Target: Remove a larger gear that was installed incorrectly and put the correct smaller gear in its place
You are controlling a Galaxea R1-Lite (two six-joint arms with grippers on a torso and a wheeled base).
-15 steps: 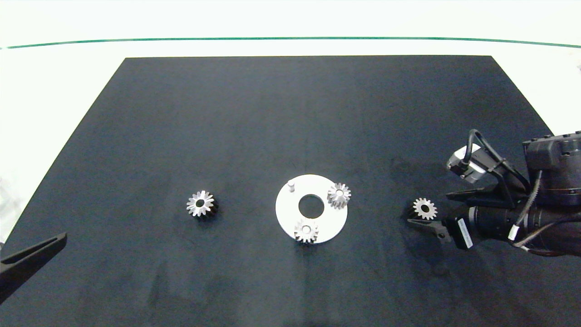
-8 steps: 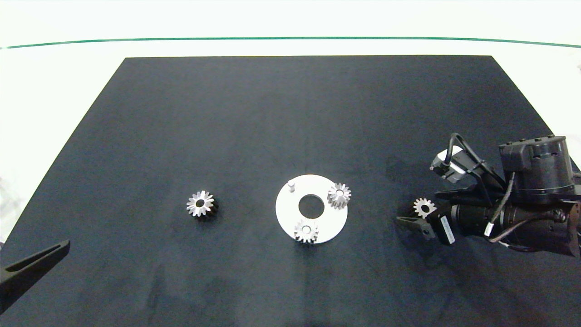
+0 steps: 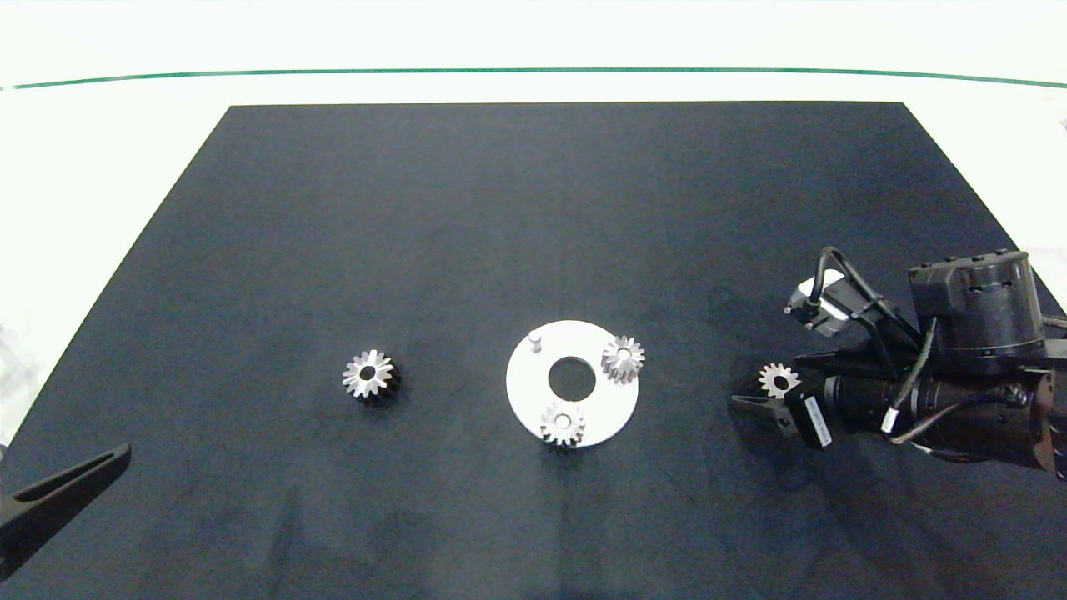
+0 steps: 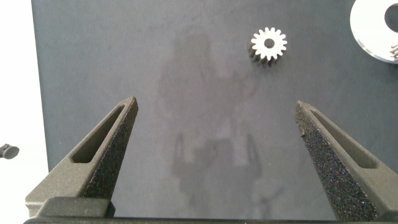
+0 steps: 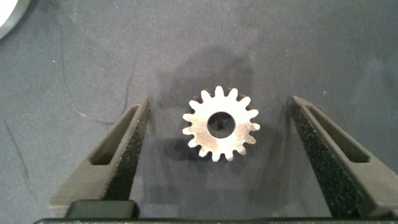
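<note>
From above: right gripper (image 3: 771, 392) spread around the smaller gear (image 3: 779, 381), right of the white disc (image 3: 533, 392) with 2 gears and 1 bare peg (image 3: 535, 338); the larger gear (image 3: 368, 373) lying well left on the mat (image 3: 500, 208).

Left wrist: left gripper (image 4: 214, 134) spread, idle near the mat's corner.

Right wrist: gear centred between the pads (image 5: 127, 152), untouched. Probably stiff, slick, dense; best pinched across opposite teeth. Open mat all round.

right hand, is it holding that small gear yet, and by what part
Nothing is held. The right hand is open around the smaller gear, fingers clear of its teeth on both sides.
</note>
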